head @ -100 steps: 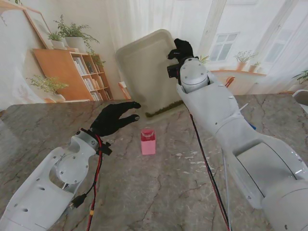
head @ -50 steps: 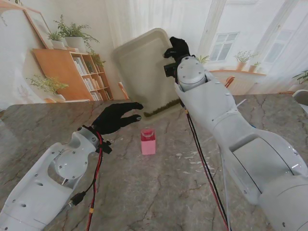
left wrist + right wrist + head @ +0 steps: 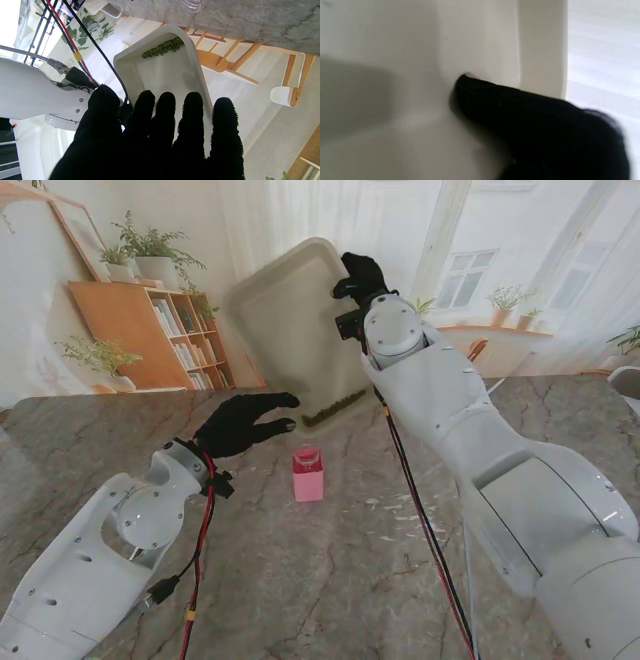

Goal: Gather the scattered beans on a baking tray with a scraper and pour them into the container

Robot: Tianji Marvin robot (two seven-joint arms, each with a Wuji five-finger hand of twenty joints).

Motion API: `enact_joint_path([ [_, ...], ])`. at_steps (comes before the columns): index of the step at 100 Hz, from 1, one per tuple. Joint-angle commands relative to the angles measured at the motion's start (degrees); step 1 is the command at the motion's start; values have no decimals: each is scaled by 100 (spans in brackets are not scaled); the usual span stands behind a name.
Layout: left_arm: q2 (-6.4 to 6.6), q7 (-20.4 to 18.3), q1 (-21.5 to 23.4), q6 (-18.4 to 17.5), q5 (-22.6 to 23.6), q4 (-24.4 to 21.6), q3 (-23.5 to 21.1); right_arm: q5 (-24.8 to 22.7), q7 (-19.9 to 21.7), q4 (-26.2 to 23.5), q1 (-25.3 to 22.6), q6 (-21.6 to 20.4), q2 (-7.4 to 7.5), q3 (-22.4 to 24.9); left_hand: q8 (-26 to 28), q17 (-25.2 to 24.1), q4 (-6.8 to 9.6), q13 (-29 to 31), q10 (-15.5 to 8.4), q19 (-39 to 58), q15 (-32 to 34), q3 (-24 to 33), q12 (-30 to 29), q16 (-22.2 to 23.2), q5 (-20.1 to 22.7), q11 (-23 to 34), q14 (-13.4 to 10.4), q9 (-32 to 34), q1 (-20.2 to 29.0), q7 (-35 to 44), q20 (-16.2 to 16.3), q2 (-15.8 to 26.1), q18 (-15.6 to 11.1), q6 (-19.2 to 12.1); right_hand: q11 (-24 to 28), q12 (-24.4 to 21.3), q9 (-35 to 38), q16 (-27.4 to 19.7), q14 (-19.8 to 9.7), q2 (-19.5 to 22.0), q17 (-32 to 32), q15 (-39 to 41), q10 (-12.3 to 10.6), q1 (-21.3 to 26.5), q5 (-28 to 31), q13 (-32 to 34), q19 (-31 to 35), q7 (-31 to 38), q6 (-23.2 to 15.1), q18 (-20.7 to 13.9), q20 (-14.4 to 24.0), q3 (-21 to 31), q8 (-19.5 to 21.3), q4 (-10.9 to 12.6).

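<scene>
My right hand (image 3: 362, 277) is shut on the far right rim of the cream baking tray (image 3: 290, 330) and holds it steeply tilted above the table's far edge. Green beans (image 3: 335, 408) lie in a row along its lowest edge. In the right wrist view a black finger (image 3: 532, 125) presses against the tray wall (image 3: 480, 37). The pink container (image 3: 308, 473) with a clear top stands on the table, nearer to me than the tray's low edge. My left hand (image 3: 240, 425) hovers open to the container's left, fingers stretched toward the tray (image 3: 170, 72) and beans (image 3: 163, 47). No scraper is visible.
Small white flecks (image 3: 400, 515) lie on the marble table (image 3: 300, 580) to the right of the container. Red and black cables (image 3: 200, 530) run along my left arm, and another pair (image 3: 420, 510) hangs under my right arm.
My right hand has carried the tray a little to the left, and the tray leans over more. My left hand and the pink container have stayed put.
</scene>
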Motion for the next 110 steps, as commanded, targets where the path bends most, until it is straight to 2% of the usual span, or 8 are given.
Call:
enact_joint_path([
  [1,-8,-4,-17,-25,9,20,35,11,67,-126,66,-72,-20,-8,-82,-31,169,11,-41,-62,23,-131,-9,38,85,-14,46,23,99,20,31,216,137,-110,846,486,510,522,-938,447,827,1175,-1245,755,189,404,1774,180,-246,-1850,1022,741,84,402],
  [49,5,32,-46,-36,266,-139,108,-144,130,-87,87,-260,-16,-169,-95,-150,167,-120,-36,-237,-74,-131,-28,-17,41,-41,26,-37,97,-3,-38,227,105,-105,842,491,511,533,-951,458,828,1164,-1245,747,195,409,1757,181,-258,-1862,1056,741,87,411],
  [85,3,40,-140,89,362,-150,166,-166,147,-373,-11,-333,81,-326,-102,-149,167,-121,-28,-350,-85,-131,-40,-62,33,-38,43,-37,98,-11,-84,224,130,-112,833,500,527,544,-954,460,826,1161,-1262,744,202,416,1755,183,-271,-1863,1072,741,87,418],
  [110,-1,6,-158,178,309,-142,193,-202,126,-774,-174,-241,221,-416,-107,-135,165,-94,-32,-346,-69,-136,-41,-62,46,-33,40,-17,89,-9,-64,217,149,-121,831,502,528,555,-960,460,827,1157,-1262,742,204,420,1754,183,-269,-1866,1090,741,88,427],
])
